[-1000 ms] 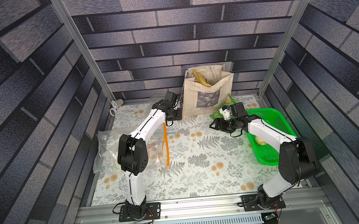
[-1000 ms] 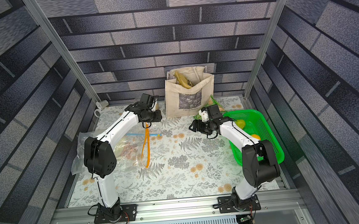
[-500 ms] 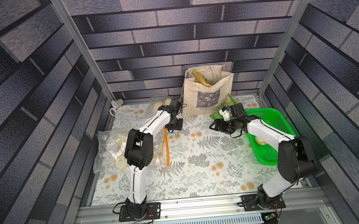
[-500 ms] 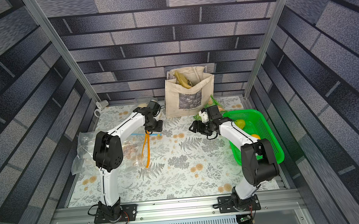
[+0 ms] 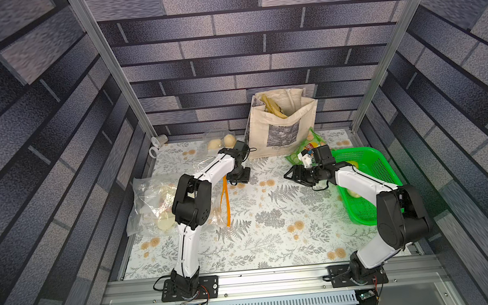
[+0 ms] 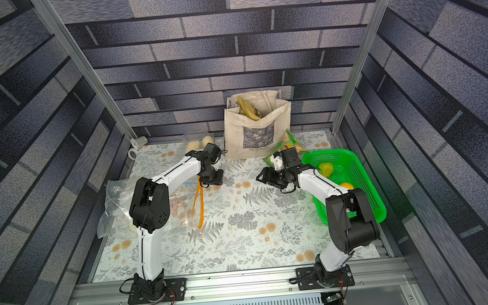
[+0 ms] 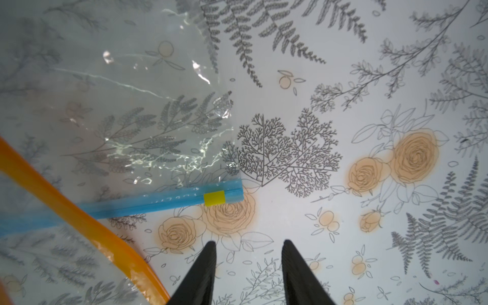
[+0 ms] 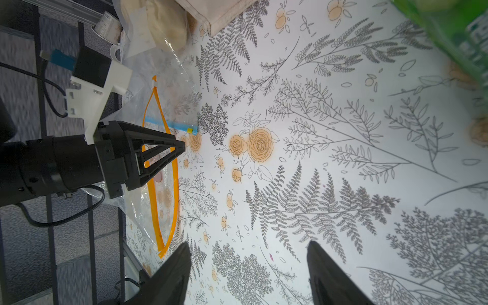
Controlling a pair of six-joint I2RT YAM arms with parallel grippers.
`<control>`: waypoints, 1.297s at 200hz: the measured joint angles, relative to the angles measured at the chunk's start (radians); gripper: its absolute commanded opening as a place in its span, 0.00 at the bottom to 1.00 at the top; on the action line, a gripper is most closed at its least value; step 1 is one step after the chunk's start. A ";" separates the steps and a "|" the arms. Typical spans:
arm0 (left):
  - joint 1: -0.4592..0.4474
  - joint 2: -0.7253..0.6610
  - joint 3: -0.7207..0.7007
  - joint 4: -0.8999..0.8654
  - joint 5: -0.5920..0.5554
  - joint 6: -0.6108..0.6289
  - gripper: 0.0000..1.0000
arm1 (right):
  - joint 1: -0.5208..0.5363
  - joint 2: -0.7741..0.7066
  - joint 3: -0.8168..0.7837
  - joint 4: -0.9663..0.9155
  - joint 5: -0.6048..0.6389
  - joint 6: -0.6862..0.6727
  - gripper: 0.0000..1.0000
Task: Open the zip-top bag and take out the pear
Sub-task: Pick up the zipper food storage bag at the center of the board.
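Note:
A clear zip-top bag (image 5: 211,212) lies at the left of the table, its orange-edged mouth (image 8: 161,184) standing open. A second clear bag with a blue zip strip (image 7: 158,202) and yellow slider (image 7: 214,198) lies flat beside it. My left gripper (image 7: 249,241) points down at the table just past the slider end, open with nothing between its fingers; it also shows in a top view (image 5: 239,179). My right gripper (image 8: 248,243) hovers open and empty mid-table (image 6: 261,177). A yellow-green pear (image 6: 326,169) lies in the green basket (image 6: 364,179).
A canvas tote (image 5: 282,126) stands at the back wall, a green snack packet (image 5: 308,148) beside it. Crumpled clear bags (image 5: 151,205) pile at the left edge. The pale round things (image 5: 221,141) in the blue-zip bag sit at the back. A small cup (image 5: 160,140) lies in the corner.
My left arm has swung its gripper forward from the back of the table and down beside the blue zip strip. The right gripper's jaws have narrowed a little; that arm has barely moved.

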 measured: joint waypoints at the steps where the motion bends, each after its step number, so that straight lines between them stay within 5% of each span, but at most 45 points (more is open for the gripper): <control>1: 0.001 0.000 -0.005 0.005 0.002 0.000 0.41 | 0.001 0.001 -0.002 0.004 -0.001 0.009 0.63; 38: 0.083 -0.067 -0.150 0.080 0.068 -0.039 0.41 | 0.099 0.095 0.019 0.100 -0.029 0.111 0.57; 114: 0.198 -0.337 -0.277 0.148 0.134 -0.051 0.43 | 0.324 0.422 0.319 0.239 0.063 0.386 0.46; 177: 0.198 -0.463 -0.398 0.183 0.152 -0.055 0.45 | 0.346 0.577 0.428 0.264 0.194 0.536 0.44; 259: 0.238 -0.548 -0.497 0.264 0.182 -0.082 0.45 | 0.357 0.684 0.572 0.283 0.196 0.599 0.42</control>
